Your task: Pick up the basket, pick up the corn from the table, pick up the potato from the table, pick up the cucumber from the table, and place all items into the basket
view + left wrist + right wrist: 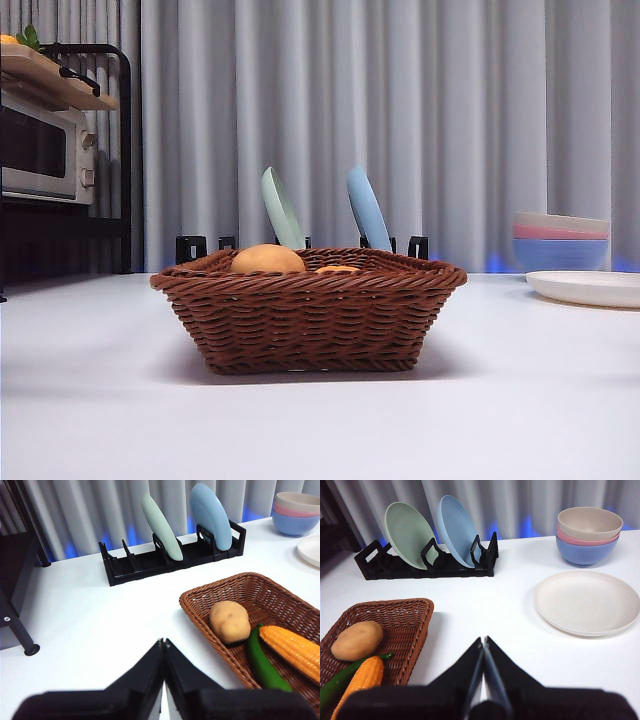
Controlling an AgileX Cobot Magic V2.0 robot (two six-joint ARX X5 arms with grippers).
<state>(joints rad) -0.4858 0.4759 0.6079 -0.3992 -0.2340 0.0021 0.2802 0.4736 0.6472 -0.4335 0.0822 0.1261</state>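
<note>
Hiding the cucumber (pixel 262 666) from front, basket (pixel 310 318) holds all; both grippers closed, empty.

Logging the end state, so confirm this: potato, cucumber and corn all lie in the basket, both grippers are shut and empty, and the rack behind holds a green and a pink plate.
One detail is wrong: the rack holds a green plate and a blue plate, not a pink one, as the right wrist view shows. The potato, cucumber and corn do lie in the basket, and the left gripper and right gripper are shut and empty.
</note>
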